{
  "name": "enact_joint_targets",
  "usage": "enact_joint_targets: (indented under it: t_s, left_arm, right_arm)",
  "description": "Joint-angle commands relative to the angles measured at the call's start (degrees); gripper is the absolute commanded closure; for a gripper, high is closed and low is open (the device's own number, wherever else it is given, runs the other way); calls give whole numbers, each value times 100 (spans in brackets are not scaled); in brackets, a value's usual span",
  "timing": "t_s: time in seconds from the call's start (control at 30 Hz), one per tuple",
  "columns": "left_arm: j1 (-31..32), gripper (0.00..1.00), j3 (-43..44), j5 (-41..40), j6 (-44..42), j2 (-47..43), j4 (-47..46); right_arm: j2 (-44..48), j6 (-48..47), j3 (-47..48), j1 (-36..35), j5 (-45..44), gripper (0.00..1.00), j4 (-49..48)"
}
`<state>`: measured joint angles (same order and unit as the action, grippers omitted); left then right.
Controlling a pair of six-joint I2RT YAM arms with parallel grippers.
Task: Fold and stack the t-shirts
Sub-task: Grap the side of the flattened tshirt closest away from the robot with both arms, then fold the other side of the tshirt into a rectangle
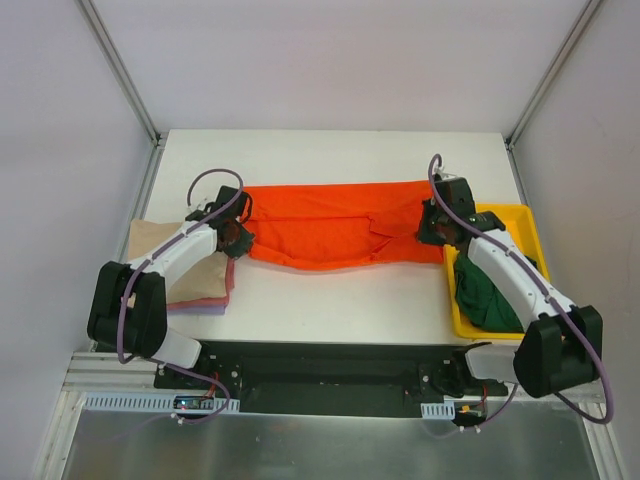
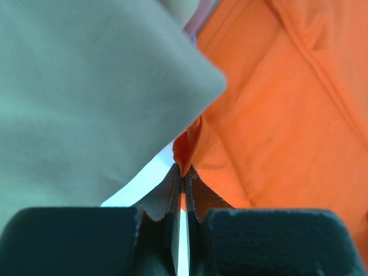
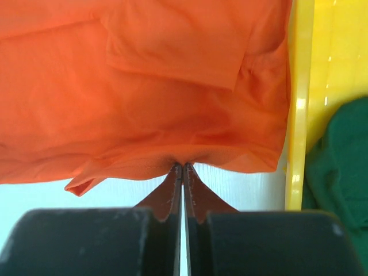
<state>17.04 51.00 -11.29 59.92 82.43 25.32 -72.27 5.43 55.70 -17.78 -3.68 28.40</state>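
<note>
Top view: orange-red t-shirt [image 1: 330, 235] spans mid-table, stretched left to right (green t-shirt [image 1: 485, 290] in yellow tray [image 1: 500, 212], right). Left wrist: left gripper [image 2: 183, 172] pinched tight on its left edge. Right wrist: right gripper [image 3: 182, 168] clamped on its near edge, toward the right end.

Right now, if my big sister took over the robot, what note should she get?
Left fingers shut on the orange shirt's left edge.
Right fingers shut on its near edge, toward the right end, beside the yellow tray.
It lies stretched across the table.
Green shirt bunched in the tray, unfolded.
Done: tan shirt folded on a pink and lavender pile, far left.
Left: finish orange, fold green, stack both.
</note>
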Motion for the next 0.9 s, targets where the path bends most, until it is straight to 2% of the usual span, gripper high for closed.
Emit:
enact_joint_targets:
  t_s: [0.0, 0.43, 0.87]
  left_arm:
    - [-157, 100, 498, 285, -349, 299, -19]
    - [-438, 100, 1201, 435, -534, 1152, -18]
    - [-649, 100, 1729, 505, -490, 1723, 34]
  right_arm:
    - [-480, -323, 748, 222, 70, 100, -212]
    - [-2036, -798, 2155, 477, 140, 100, -107]
    - [-2467, -1018, 2445, 539, 26, 100, -327]
